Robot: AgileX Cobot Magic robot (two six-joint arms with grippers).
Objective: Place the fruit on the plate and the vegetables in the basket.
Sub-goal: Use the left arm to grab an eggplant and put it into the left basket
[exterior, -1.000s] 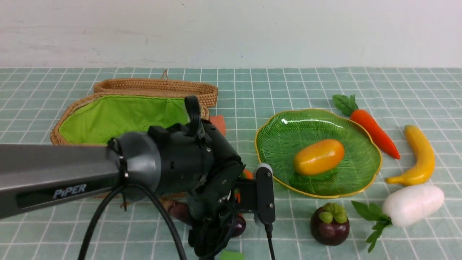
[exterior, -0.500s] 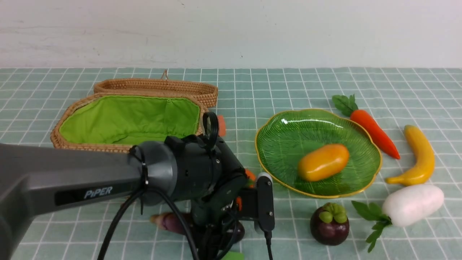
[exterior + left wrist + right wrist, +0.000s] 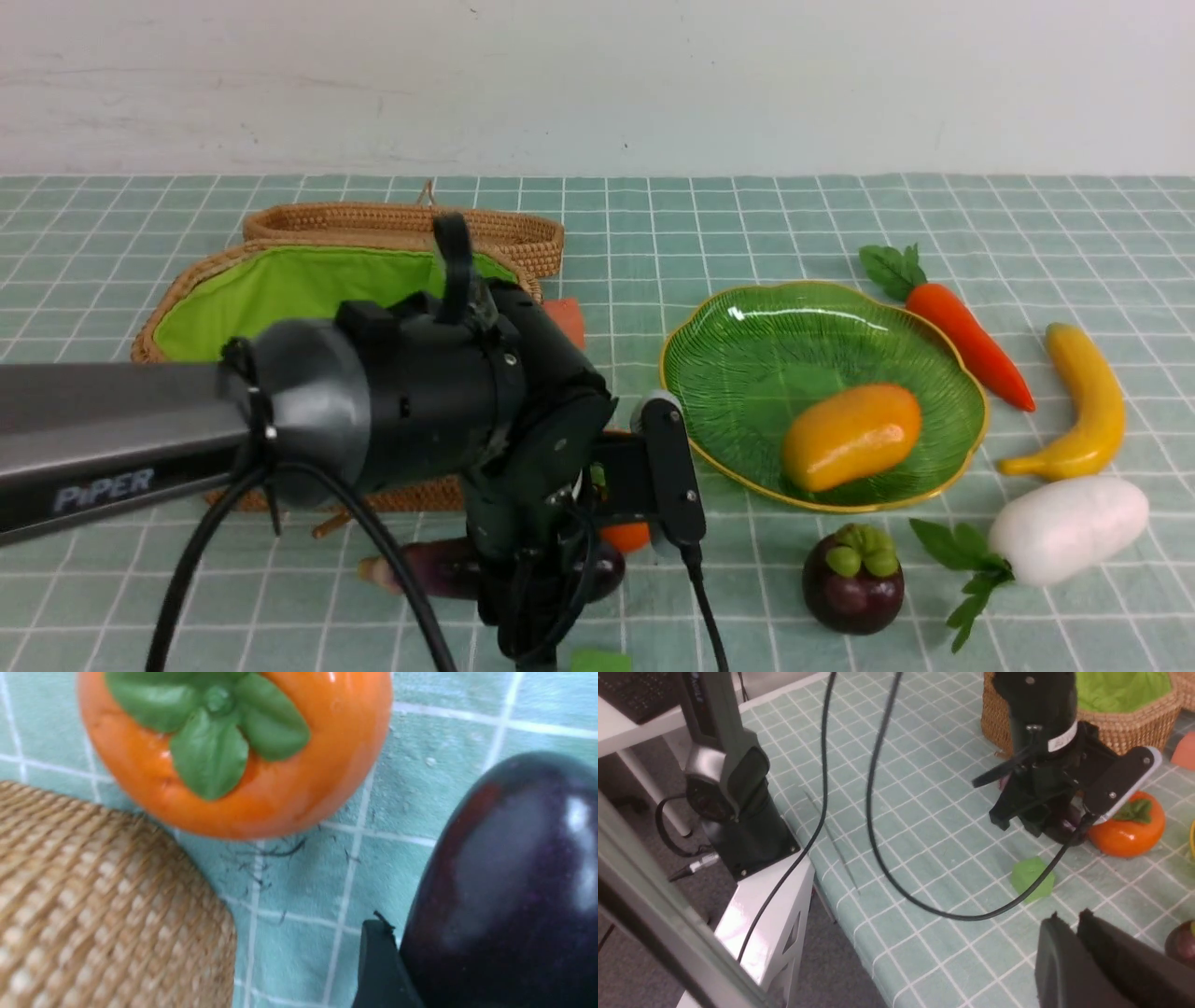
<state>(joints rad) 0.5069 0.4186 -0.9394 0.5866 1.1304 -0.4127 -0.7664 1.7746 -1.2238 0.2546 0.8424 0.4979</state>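
Note:
My left gripper (image 3: 551, 569) is shut on the dark purple eggplant (image 3: 429, 567), low over the cloth in front of the wicker basket (image 3: 187, 280). In the left wrist view one finger (image 3: 380, 966) presses the eggplant (image 3: 504, 882). The orange persimmon (image 3: 624, 536) sits just beside it (image 3: 233, 751). A yellow-orange mango (image 3: 851, 437) lies on the green plate (image 3: 747, 355). The carrot (image 3: 966, 341), banana (image 3: 1083, 401), white radish (image 3: 1064, 527) and mangosteen (image 3: 851, 583) rest on the cloth to the right. My right gripper (image 3: 1069, 921) hangs shut and empty above the near table edge.
The basket's lid (image 3: 401, 224) lies behind it. A red-orange block (image 3: 565, 322) sits by the basket's right corner and a small green block (image 3: 1031, 879) near the front edge. A black cable (image 3: 878, 858) trails over the cloth. The left arm's base (image 3: 738, 826) stands off the table.
The left jaws narrowed onto the eggplant, and the arm dipped, then rose and drew back left with it. The mango slid right and nearer on the plate.

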